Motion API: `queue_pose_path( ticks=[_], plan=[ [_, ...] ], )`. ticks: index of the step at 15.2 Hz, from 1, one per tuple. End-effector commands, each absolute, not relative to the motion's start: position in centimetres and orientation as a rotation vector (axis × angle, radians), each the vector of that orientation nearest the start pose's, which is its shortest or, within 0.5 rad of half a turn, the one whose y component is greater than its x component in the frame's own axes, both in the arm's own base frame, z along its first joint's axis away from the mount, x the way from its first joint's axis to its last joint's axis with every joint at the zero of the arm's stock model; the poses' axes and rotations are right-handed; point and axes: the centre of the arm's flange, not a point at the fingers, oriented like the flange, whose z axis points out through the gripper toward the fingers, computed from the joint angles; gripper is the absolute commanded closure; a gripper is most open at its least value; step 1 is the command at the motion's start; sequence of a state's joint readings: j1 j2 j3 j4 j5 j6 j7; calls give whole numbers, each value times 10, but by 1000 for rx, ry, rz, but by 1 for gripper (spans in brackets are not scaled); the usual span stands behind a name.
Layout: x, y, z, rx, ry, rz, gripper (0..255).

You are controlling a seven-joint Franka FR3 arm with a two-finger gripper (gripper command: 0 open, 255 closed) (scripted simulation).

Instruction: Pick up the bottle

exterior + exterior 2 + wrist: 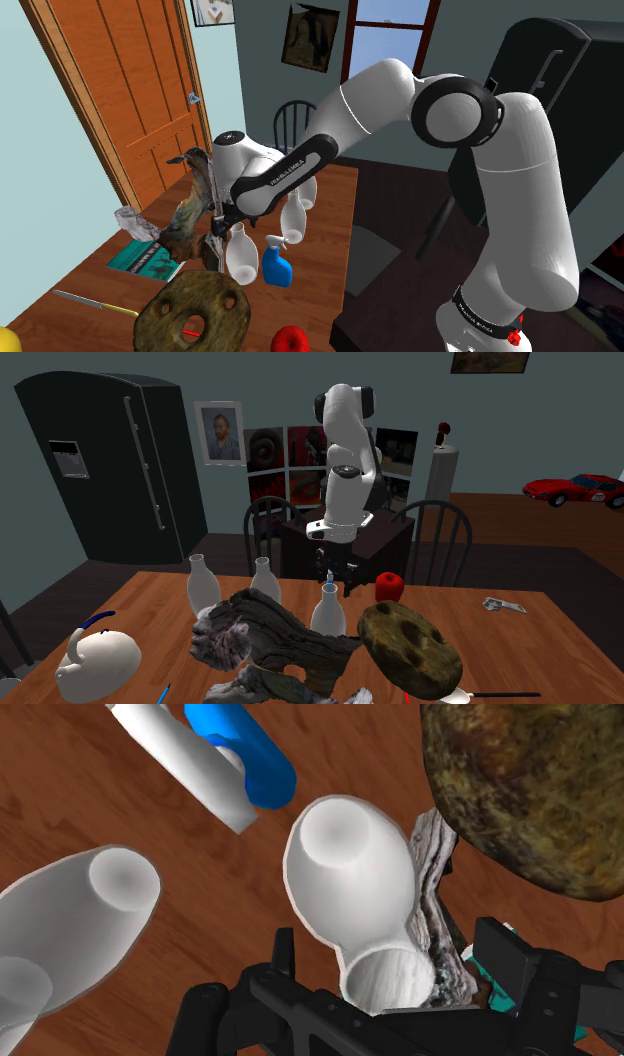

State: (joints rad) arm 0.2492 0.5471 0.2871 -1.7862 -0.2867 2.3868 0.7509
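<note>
Standing upright, white bottle (350, 864), neck between the wide-apart fingers of the hand (392, 944), untouched.

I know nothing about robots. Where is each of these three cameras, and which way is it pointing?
Shoulder view: beside the stand, looking down over the wooden table; shows the white arm reaching away.
Second exterior view: across the table, facing the arm head-on; shows the arm and claw.
Wrist view: on the hand, looking down at a white bottle; shows two black fingers.
Shared: both exterior views show the red apple, from opposite sides.
</note>
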Motion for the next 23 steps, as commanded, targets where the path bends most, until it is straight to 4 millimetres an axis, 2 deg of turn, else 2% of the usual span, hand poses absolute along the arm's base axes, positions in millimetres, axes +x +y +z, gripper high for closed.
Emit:
queue_pose_path(
  ticks=[1, 3, 5, 6, 15, 23],
  plan=[
    [581, 323, 255, -3132, 92, -161, 0],
    [581, 323, 247, -3132, 92, -161, 0],
    [581, 323, 247, -3132, 92, -161, 0],
    [580, 323, 246, -3132, 92, -161, 255],
    [581, 323, 247, -3132, 92, -161, 255],
    [581, 323, 289, -3132, 92, -161, 255]
  ],
)
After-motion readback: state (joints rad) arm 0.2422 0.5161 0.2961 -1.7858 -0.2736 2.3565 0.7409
